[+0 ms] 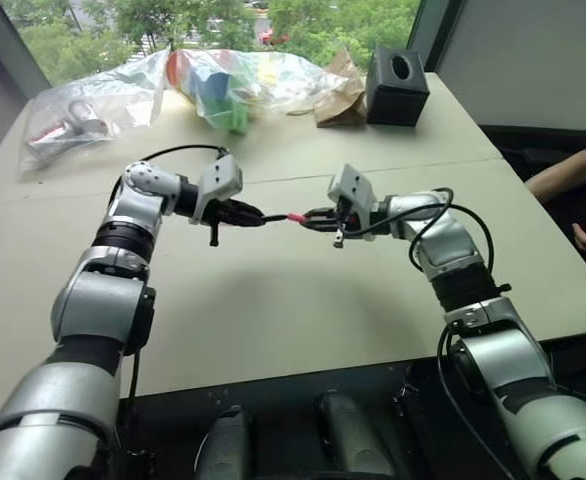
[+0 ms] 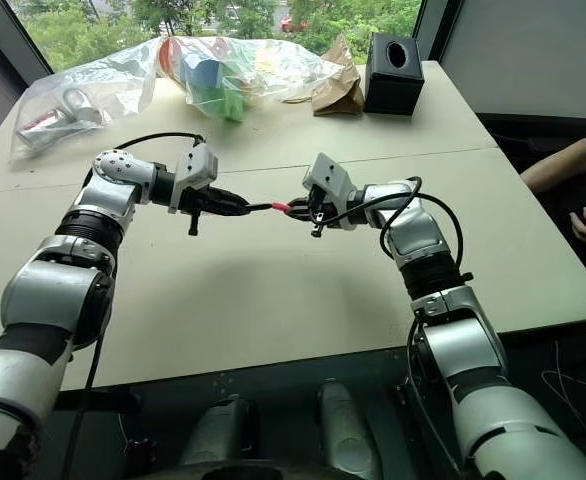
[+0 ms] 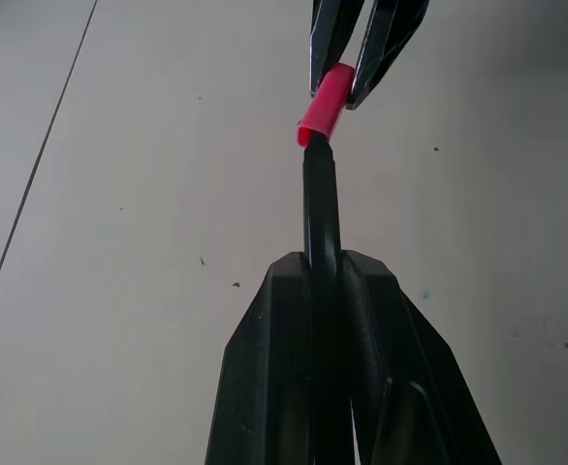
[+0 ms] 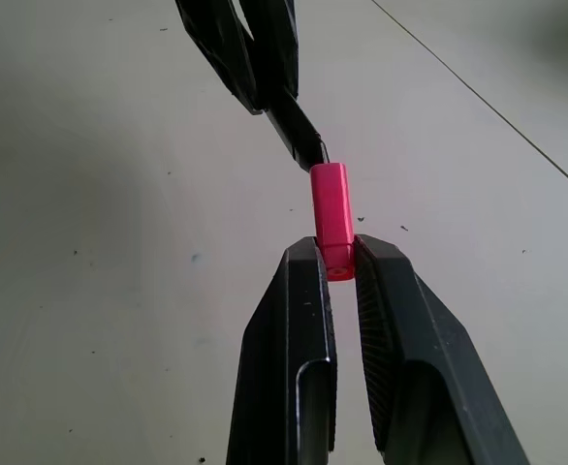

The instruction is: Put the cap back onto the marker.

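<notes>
1. Left wrist view: my left claw (image 3: 325,281) is clenched on the marker (image 3: 320,208), whose slim black barrel juts out past my fingertips toward the cap (image 3: 324,101).
2. My right claw (image 4: 339,262) is clenched on the cap's rear end, so its open mouth faces the marker, just at the marker's end.
3. Both things hang in the air above the counter (image 1: 273,290), between my two claws, well short of the black box (image 1: 397,86) at the far edge.
4. I judge the cap light, stiff and smooth, so a small pinch like mine could let it pivot or squirt out when pushed; gripping nearer its middle would steady it.
5. The marker looks rigid and light, and I hold it along the barrel, which should resist the push; a grip close to the tip would limit wobble.
6. In the wrist views the cap sits slightly off the marker's line, so I judge the alignment needs correcting before pressing.
7. The marker's tip is hard to make out where it meets the cap's mouth; I cannot tell whether it has entered.
8. The marker's rear is hidden inside my left claw.
</notes>
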Action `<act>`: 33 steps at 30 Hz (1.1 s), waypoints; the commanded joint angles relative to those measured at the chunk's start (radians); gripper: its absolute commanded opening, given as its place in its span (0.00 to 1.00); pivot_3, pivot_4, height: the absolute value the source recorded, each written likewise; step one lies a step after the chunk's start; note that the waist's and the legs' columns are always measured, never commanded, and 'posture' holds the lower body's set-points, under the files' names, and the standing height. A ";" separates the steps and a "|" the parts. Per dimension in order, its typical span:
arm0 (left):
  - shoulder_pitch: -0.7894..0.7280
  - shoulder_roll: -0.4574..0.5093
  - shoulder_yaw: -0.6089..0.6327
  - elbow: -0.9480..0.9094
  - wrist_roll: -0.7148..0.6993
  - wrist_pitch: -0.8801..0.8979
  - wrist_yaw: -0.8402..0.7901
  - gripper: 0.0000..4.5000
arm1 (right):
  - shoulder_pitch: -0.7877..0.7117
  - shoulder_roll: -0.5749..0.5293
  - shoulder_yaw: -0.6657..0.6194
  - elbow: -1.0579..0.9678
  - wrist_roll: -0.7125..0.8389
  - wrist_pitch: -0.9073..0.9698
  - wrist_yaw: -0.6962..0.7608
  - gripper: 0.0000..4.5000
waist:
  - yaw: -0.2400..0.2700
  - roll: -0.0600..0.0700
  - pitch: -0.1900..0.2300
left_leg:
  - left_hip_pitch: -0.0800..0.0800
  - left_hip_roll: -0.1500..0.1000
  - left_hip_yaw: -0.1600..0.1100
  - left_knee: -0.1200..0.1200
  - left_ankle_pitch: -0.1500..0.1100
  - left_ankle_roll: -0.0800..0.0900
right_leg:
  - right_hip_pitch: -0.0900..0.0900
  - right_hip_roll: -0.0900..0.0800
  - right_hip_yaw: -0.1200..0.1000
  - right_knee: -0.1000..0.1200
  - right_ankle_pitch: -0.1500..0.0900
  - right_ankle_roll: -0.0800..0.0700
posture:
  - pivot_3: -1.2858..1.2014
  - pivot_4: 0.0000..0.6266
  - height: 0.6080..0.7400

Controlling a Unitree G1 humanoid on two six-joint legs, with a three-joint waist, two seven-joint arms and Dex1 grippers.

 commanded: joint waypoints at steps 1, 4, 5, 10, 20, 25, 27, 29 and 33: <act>-0.064 -0.007 -0.002 -0.012 0.007 -0.042 -0.033 0.00 | -0.051 -0.001 0.025 0.006 -0.007 -0.066 0.041 0.01 | 0.000 0.000 0.000 | 0.000 0.000 0.000 0.000 0.000 0.000 | 0.000 0.000 0.000 0.000 0.000 0.000 | 0.52 0.24 0.99; -0.081 -0.009 -0.002 -0.002 0.014 -0.052 -0.053 0.00 | -0.065 -0.011 0.040 0.028 -0.023 -0.117 0.064 0.01 | 0.000 0.000 0.000 | 0.000 0.000 0.000 0.000 0.000 0.000 | 0.000 0.000 0.000 0.000 0.000 0.000 | 0.52 0.24 0.99; -0.086 -0.011 -0.002 0.001 0.014 -0.051 -0.061 0.00 | -0.070 -0.014 0.042 0.037 -0.029 -0.138 0.069 0.01 | 0.000 0.000 0.000 | 0.000 0.000 0.000 0.000 0.000 0.000 | 0.000 0.000 0.000 0.000 0.000 0.000 | 0.52 0.24 0.99; -0.113 -0.026 0.021 0.012 -0.006 -0.003 -0.085 0.00 | -0.100 -0.021 0.042 0.076 -0.060 -0.261 0.058 0.01 | -0.001 0.000 0.000 | 0.000 0.000 0.000 0.000 0.000 0.000 | 0.000 0.000 0.000 0.000 0.000 0.000 | 0.52 0.24 0.99; -0.115 -0.032 0.037 0.015 0.003 -0.010 -0.063 0.00 | -0.104 0.010 0.050 0.037 -0.067 -0.301 0.026 0.01 | -0.001 0.000 0.000 | 0.000 0.000 0.000 0.000 0.000 0.000 | 0.000 0.000 0.000 0.000 0.000 0.000 | 0.52 0.24 0.99; -0.115 -0.030 0.032 0.015 0.009 -0.009 -0.069 0.00 | -0.130 0.047 0.082 0.081 -0.111 -0.301 0.004 0.01 | -0.001 0.000 0.000 | 0.000 0.000 0.000 0.000 0.000 0.000 | 0.000 0.000 0.000 0.001 0.000 0.000 | 0.52 0.24 0.99; -0.115 -0.028 0.027 0.015 0.015 -0.015 -0.071 0.00 | -0.141 0.060 0.097 0.109 -0.133 -0.313 0.003 0.01 | -0.001 0.000 0.000 | 0.000 0.000 0.000 0.000 0.000 0.000 | 0.000 0.000 0.000 0.001 0.000 0.000 | 0.52 0.24 0.99; -0.114 -0.027 0.025 0.014 0.022 -0.021 -0.073 0.00 | -0.155 0.070 0.113 0.140 -0.155 -0.332 0.005 0.01 | -0.001 0.000 0.000 | 0.000 0.000 0.000 0.001 0.000 0.000 | 0.000 0.000 0.000 0.001 0.000 0.000 | 0.52 0.24 0.99; -0.113 -0.031 0.030 0.012 0.031 -0.032 -0.073 0.00 | -0.180 0.088 0.124 0.181 -0.172 -0.366 0.018 0.01 | -0.001 0.000 0.000 | 0.000 0.000 0.000 0.001 0.000 0.000 | 0.000 0.000 0.000 0.001 0.000 0.000 | 0.52 0.24 0.99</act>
